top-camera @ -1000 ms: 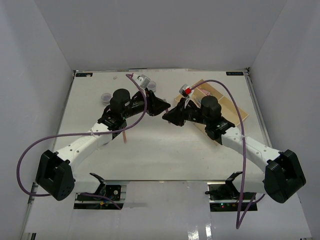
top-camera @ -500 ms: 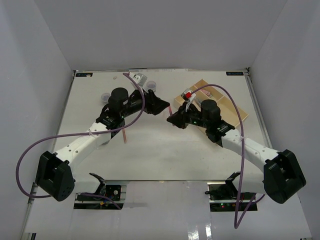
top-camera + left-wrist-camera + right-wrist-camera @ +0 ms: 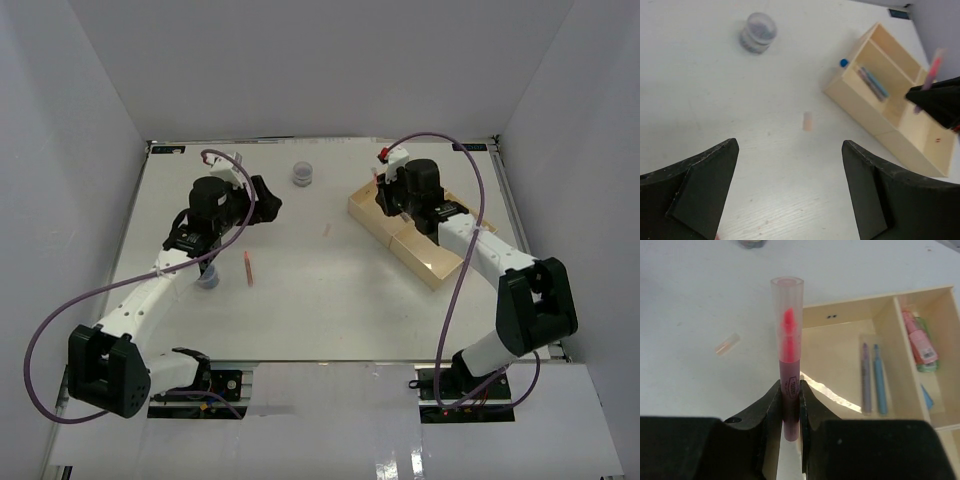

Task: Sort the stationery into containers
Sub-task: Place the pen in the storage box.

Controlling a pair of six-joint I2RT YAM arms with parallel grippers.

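Here the pink pen (image 3: 788,335) stands upright, pinched at its lower barrel between the jaws of the right gripper (image 3: 789,405). Just beyond that gripper, to its right, lies the beige tray (image 3: 855,305), with a purple pen (image 3: 866,377) and a blue pen (image 3: 879,380) side by side in one compartment. The left gripper (image 3: 790,185) hangs spread wide, holding nothing, a grey tub (image 3: 758,32) well ahead on its left.

Left arm (image 3: 150,290) and right arm (image 3: 487,262), same build: white links, black joint housings, round black motor near each wrist. One purple cable (image 3: 481,190) per arm. Left fingers (image 3: 695,190), right fingers (image 3: 765,415): matte black wedges. Small red tab (image 3: 384,154) on right wrist.
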